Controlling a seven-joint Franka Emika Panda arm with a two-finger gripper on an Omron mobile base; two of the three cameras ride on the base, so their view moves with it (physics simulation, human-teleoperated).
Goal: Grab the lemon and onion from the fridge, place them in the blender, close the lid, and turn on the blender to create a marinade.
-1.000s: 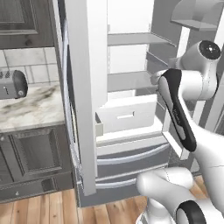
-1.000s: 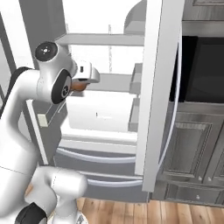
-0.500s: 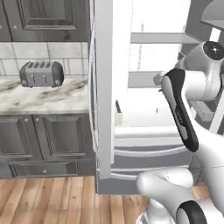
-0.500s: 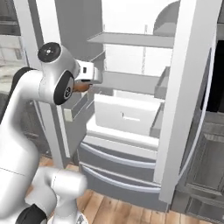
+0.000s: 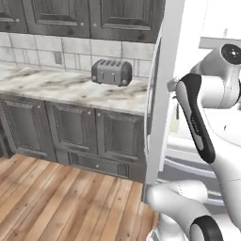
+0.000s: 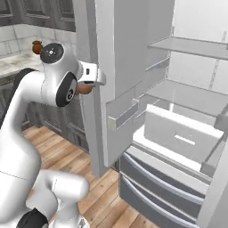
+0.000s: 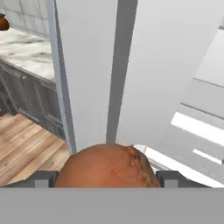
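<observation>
My gripper (image 7: 107, 178) is shut on the orange-brown onion (image 7: 107, 165), which bulges between the two dark fingertips (image 7: 41, 178). From the right base view the onion (image 6: 83, 89) hangs under my white hand, just in front of the outer edge of the fridge (image 6: 187, 95). The fridge stands open, showing grey shelves and white drawers. In the left base view its white side (image 5: 162, 99) rises at the right, beside my arm. The lemon, the blender and the lid are out of view.
A silver-black toaster (image 5: 111, 71) stands on the marble counter (image 5: 56, 87) over dark cabinets, left of the fridge. A small reddish-brown round thing (image 6: 36, 44) sits on the counter behind my arm. Wooden floor (image 5: 56, 197) spreads out in front of the cabinets.
The base has turned left, so the left base view has slid off the fridge interior toward the counter and toaster. The onion stays in my gripper.
</observation>
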